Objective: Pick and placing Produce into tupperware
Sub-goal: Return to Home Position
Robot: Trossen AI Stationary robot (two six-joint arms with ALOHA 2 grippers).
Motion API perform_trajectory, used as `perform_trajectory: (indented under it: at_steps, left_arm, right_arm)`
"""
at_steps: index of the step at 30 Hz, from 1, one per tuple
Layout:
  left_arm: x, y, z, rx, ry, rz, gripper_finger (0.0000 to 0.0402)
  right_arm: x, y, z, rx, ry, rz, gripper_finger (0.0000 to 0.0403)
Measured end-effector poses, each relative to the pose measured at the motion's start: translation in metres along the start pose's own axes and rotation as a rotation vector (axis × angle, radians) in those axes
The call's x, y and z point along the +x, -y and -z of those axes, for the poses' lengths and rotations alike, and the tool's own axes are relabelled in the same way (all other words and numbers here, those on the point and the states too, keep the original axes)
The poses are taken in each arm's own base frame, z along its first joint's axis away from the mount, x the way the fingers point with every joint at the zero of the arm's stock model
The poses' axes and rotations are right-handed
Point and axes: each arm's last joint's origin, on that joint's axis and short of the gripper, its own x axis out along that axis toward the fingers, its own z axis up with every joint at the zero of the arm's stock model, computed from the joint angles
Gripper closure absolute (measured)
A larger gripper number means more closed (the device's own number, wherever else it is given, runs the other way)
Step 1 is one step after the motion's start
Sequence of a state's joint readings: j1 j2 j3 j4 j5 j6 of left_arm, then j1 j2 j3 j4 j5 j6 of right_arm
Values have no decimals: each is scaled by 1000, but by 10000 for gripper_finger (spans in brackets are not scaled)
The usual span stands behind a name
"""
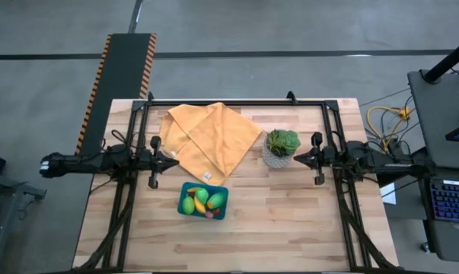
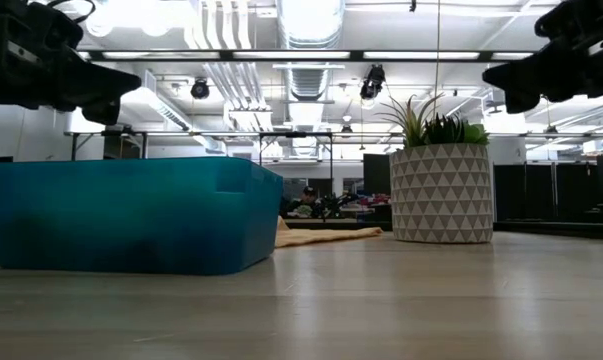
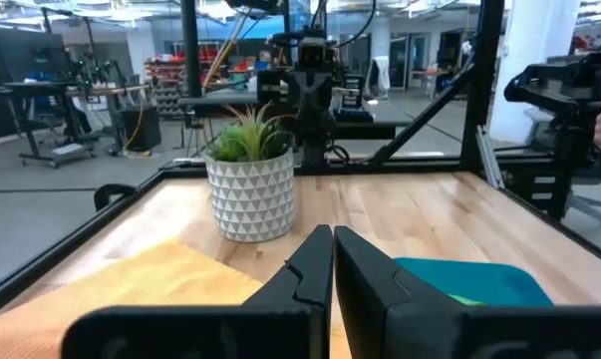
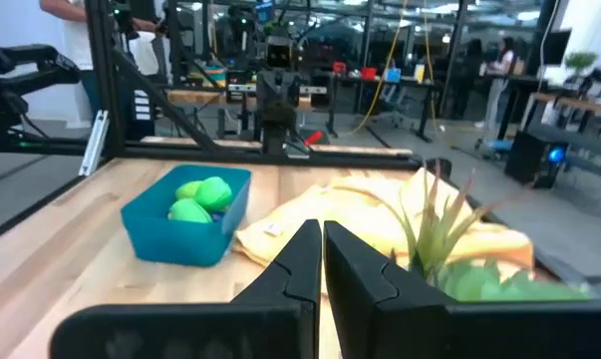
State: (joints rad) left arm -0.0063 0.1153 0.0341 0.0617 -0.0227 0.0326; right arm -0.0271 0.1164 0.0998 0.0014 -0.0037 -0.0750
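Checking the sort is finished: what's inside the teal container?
The tupperware holds green, yellow and small red produce; anything beneath those pieces is covered.

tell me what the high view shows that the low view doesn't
Only the high view: the produce inside the tupperware and the full spread of the orange cloth. Only the low view: the ceiling lights and room behind, plus the tupperware's side wall, which hides its contents. Both: tupperware, potted plant, some cloth, parts of both arms.
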Motion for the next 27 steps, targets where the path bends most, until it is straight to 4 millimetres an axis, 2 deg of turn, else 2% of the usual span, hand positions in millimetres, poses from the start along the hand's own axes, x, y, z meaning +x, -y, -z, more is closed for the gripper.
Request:
perform_trajectory:
  at_steps: [7, 13, 27]
  left_arm:
    - [-3, 0, 3, -1, -16, 3, 401]
    - [-5, 0, 3, -1, 4, 16, 401]
    - [-5, 1, 5, 0, 0, 41, 401]
  right_arm:
    - [-7, -1, 9, 37, 22, -8, 395]
    - [-5, -2, 16, 42, 2, -30, 395]
    - [-5, -3, 16, 52, 11, -72, 395]
